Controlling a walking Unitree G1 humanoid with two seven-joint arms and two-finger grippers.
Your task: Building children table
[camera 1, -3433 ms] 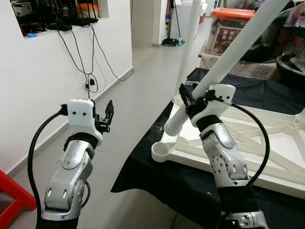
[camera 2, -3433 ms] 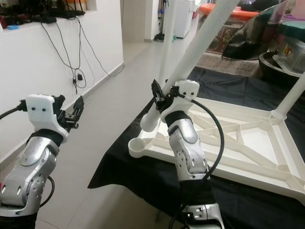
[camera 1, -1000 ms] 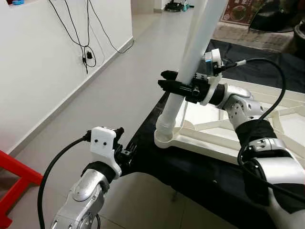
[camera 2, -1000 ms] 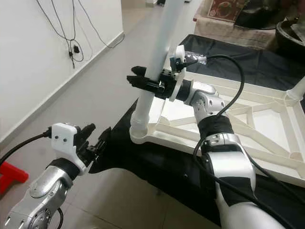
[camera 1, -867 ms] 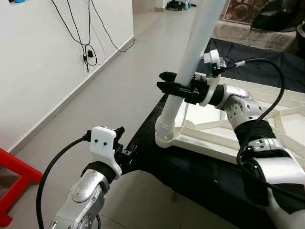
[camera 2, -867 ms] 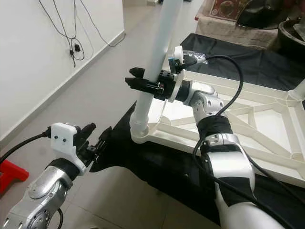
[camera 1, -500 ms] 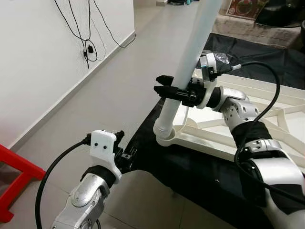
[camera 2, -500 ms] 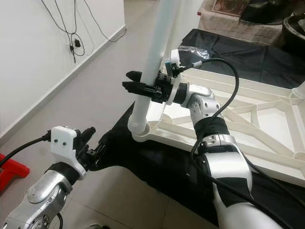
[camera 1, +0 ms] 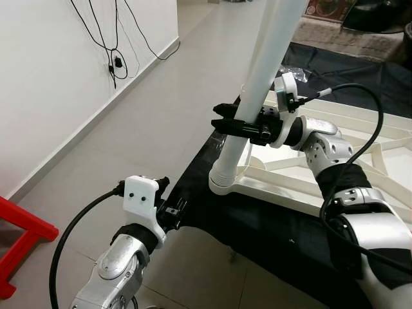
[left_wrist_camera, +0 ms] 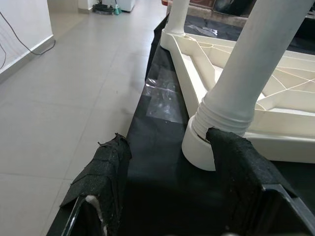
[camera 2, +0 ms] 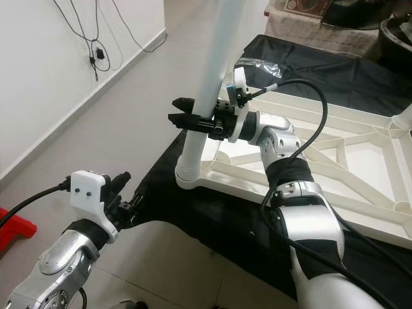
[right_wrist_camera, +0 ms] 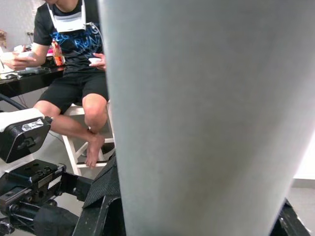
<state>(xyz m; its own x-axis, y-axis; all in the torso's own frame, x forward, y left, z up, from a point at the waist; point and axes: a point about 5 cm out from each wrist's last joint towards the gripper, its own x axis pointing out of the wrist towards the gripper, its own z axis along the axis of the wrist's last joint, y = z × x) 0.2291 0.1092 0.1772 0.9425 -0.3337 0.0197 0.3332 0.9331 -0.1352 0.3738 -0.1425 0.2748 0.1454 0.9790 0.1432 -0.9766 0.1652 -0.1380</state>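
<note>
The white table leg [camera 1: 257, 77] stood in the corner socket [camera 1: 222, 183] of the upturned white tabletop frame [camera 2: 335, 167], centre of the head views, slightly tilted; seating it well probably meant keeping it square to the socket while pressing or turning down. It was a smooth tube with a ribbed foot. The right end effector [camera 1: 233, 125] pinched it mid-height. The left end effector [left_wrist_camera: 167, 162], lower left, hung spread near the black-draped counter [camera 2: 212, 219].
</note>
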